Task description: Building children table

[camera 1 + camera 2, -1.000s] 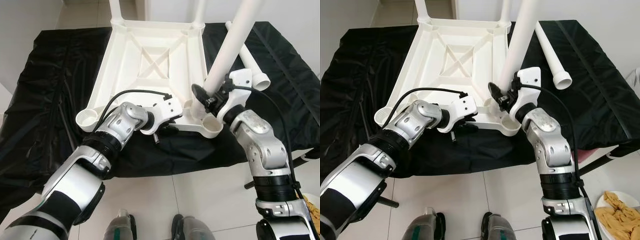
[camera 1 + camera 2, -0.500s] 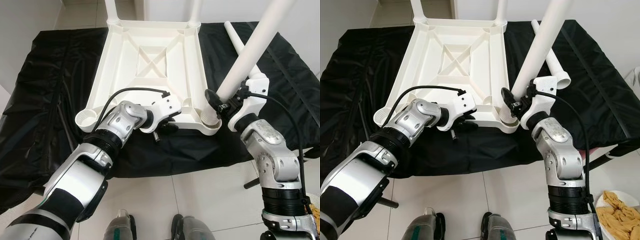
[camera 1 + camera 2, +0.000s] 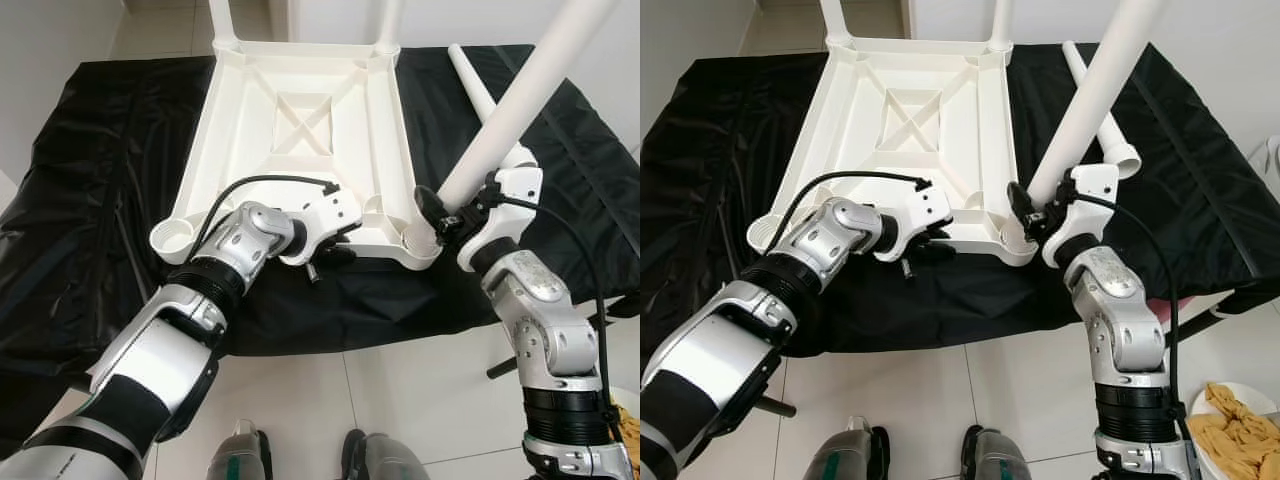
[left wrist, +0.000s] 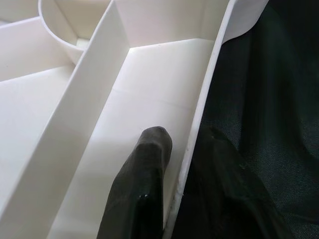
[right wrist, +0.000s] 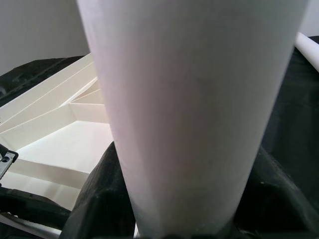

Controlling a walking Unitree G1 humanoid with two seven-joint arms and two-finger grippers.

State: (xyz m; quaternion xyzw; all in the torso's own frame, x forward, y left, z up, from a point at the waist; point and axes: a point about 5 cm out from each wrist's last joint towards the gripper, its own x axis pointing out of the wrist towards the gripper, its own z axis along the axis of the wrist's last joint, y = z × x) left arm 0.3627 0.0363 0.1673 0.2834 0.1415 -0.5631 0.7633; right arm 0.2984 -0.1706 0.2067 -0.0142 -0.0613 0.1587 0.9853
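On the black cloth (image 3: pixel 90 180), the upturned white tabletop (image 3: pixel 300 140) has its near rim pinched by the left gripper (image 3: pixel 335 250), arm bent inward. Rightward, the right gripper (image 3: pixel 447 215) clamps a tilted white leg (image 3: pixel 500 125), its lower end at the near right corner socket (image 3: pixel 420 240).

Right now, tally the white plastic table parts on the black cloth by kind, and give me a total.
Upturned white plastic tabletop: 1
White plastic legs standing in the far corner sockets: 2
White plastic leg tilted in the right gripper at the near right socket: 1
Loose white plastic leg lying on the black cloth: 1
Total: 5
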